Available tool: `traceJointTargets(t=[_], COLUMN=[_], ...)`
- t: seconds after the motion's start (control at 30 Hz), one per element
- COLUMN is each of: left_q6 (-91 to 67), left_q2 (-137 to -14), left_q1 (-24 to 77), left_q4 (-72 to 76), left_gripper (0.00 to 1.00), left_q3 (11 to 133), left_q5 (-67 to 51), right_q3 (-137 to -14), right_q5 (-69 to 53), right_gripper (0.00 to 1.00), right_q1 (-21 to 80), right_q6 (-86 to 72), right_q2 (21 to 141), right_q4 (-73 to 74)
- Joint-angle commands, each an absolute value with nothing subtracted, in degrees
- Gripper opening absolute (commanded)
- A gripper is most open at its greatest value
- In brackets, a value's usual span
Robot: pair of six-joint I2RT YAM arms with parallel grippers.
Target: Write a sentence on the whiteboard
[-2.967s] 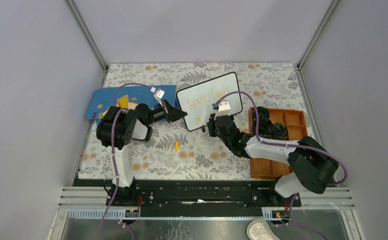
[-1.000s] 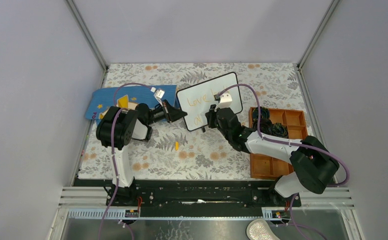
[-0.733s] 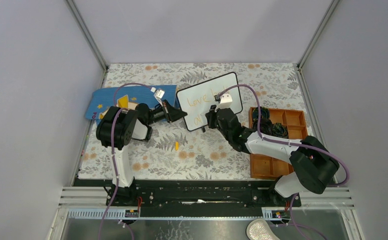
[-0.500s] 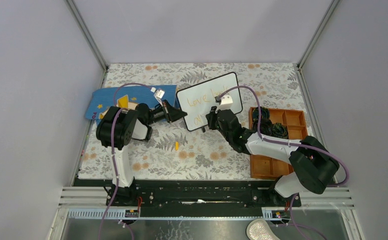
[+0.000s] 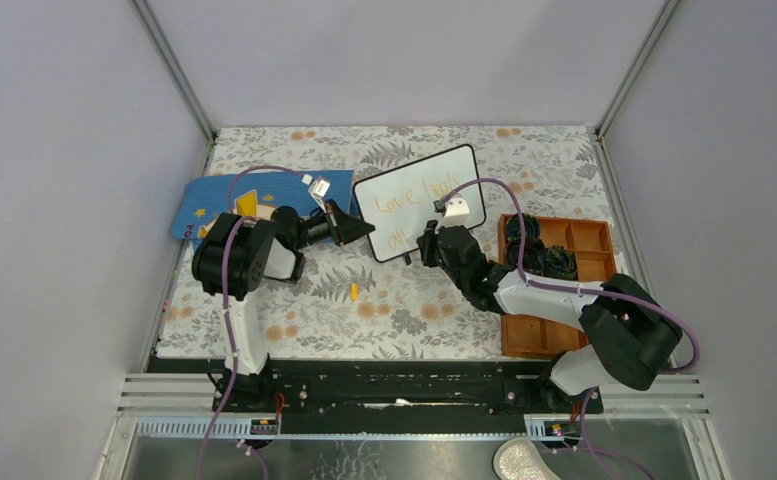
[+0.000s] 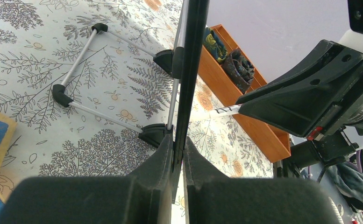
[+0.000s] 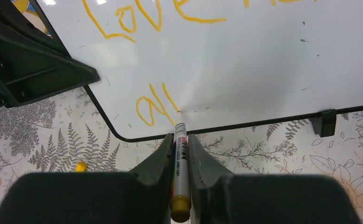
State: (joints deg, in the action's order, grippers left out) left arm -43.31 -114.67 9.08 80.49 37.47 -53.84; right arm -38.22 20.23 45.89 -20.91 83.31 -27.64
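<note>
Orange tray point(image 5: 524, 335), R side: dark rolled items point(image 5: 539, 255) in far compartments. Whiteboard point(image 5: 419, 185) stands mid-table w/ orange sentence point(image 5: 396, 201). Left gripper point(image 6: 178, 140) clamped on board edge; right gripper point(image 7: 180, 140) clamped on marker point(image 7: 180, 163), tip at "al". Blue mat point(image 5: 214, 195) far left.

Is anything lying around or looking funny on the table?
A little orange piece, maybe the cap of the marker, lies loose on the floral tablecloth in front of the whiteboard. The board also sits slanted to the table's edge, but the left fingers grip its side, so that looks deliberate.
</note>
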Motion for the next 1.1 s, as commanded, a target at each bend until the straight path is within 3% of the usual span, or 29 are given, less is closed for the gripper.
traceJointTargets(t=[0.0,0.7,1.07], left_q6=[-43.46,-43.24,-43.24], left_q2=[-114.22,-114.54,-114.87], left_q1=[10.02,10.11,10.1], left_q4=[77.0,76.86,76.72], left_gripper=[0.0,0.0,0.0], left_q3=[36.87,36.91,37.0], left_q5=[-54.93,-54.92,-54.93], right_q3=[-37.83,-30.8,-31.67], right_q5=[21.3,23.87,22.36], right_gripper=[0.0,0.0,0.0], right_q1=[45.32,45.2,45.18], right_q6=[-21.43,-19.35,-20.48], right_q2=[81.71,69.12,73.47], right_q4=[-28.02,-31.32,-33.53])
